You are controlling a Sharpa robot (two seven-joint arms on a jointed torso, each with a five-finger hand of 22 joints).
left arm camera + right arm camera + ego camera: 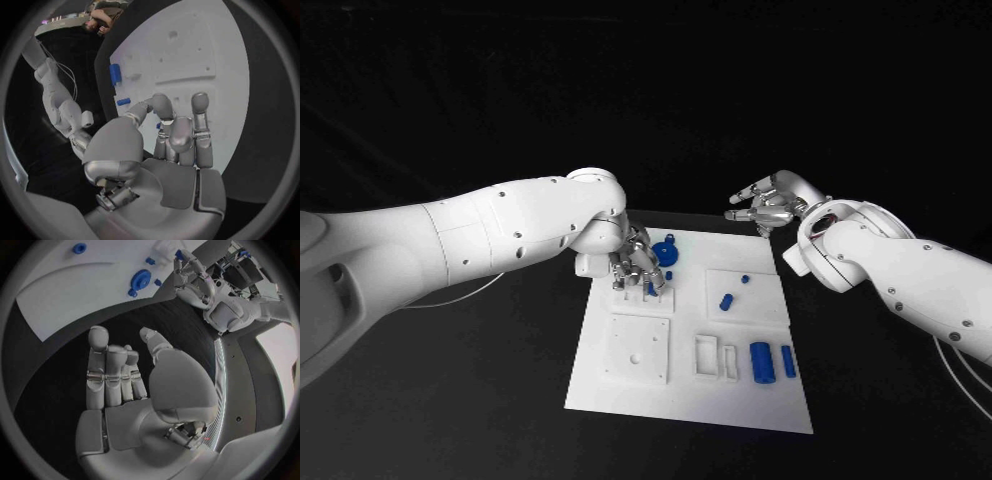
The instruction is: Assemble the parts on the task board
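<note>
The white board (689, 400) lies in the middle of the black surface (473, 400), and the left hand (635, 268) is down over its far left part, fingers (200, 120) bunched around small blue pegs (651, 289) standing there; whether they actually pinch one I cannot tell. To do this step well, the hand probably needs to keep the peg upright and press straight down. The right hand (764, 207) hovers off the board's far right corner, fingers loose and holding nothing. Close by the working fingers sits a round blue knob (665, 252), which could be knocked. Two blue cylinders (763, 362) and short pins (727, 299) wait well apart, nearer the robot.
</note>
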